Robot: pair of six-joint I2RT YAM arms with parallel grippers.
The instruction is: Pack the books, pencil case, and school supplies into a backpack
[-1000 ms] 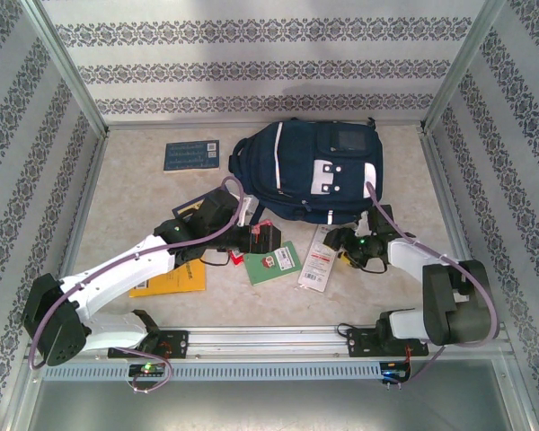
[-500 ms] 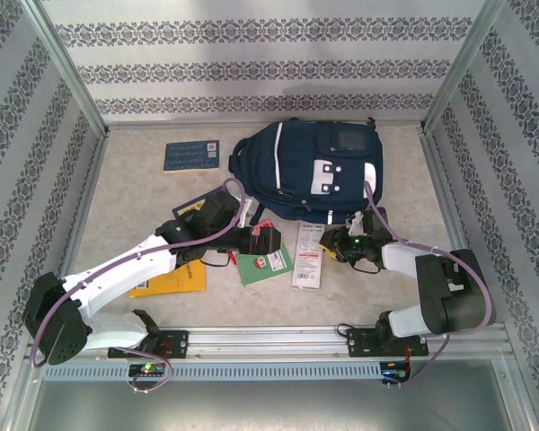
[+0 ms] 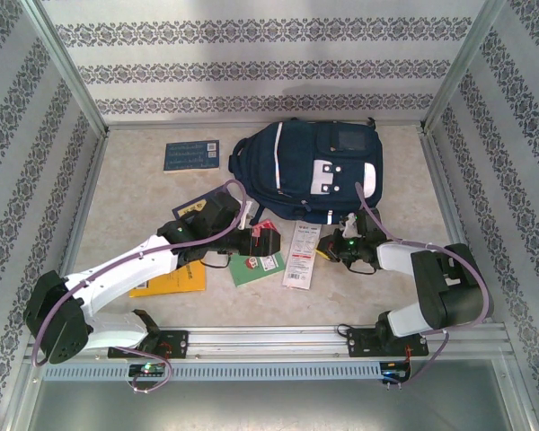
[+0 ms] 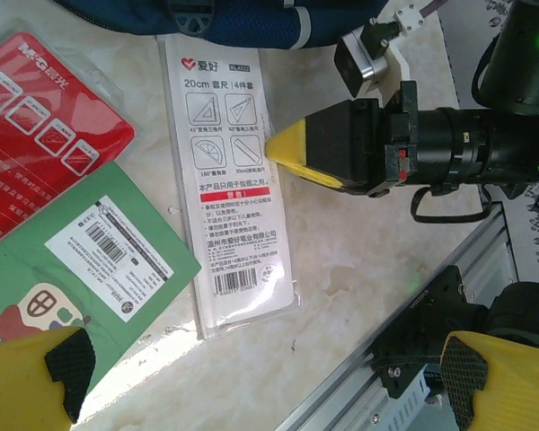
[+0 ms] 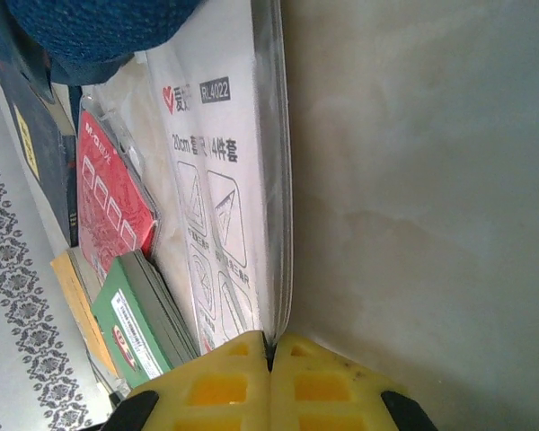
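While the large navy blue fabric backpack (image 3: 305, 171) with white stripes is lying flat at the far middle of the pale table (image 3: 135, 202), every item I can make out is lying outside it, so the packing is looking barely begun. One dark blue softcover book with a pale label (image 3: 190, 154) is resting far left, beside the backpack; the yellow-orange softcover book (image 3: 175, 280) is lying near left; the small green softcover book (image 4: 81, 269) and the glossy red flat packet (image 4: 45, 117) are sitting side by side just near of the backpack. The left gripper (image 4: 260, 377) is hovering over them with its jaws spread wide, holding nothing. The right gripper (image 5: 269, 355) is lying low, its yellow fingertips pressing together on the long right edge of the narrow white strip-like packet with red print (image 4: 229, 180), apparently pinching it. Whether the backpack is unzipped I cannot tell. Lifting that packet is seemingly the step in hand, with all the books and both packets waiting to go in.
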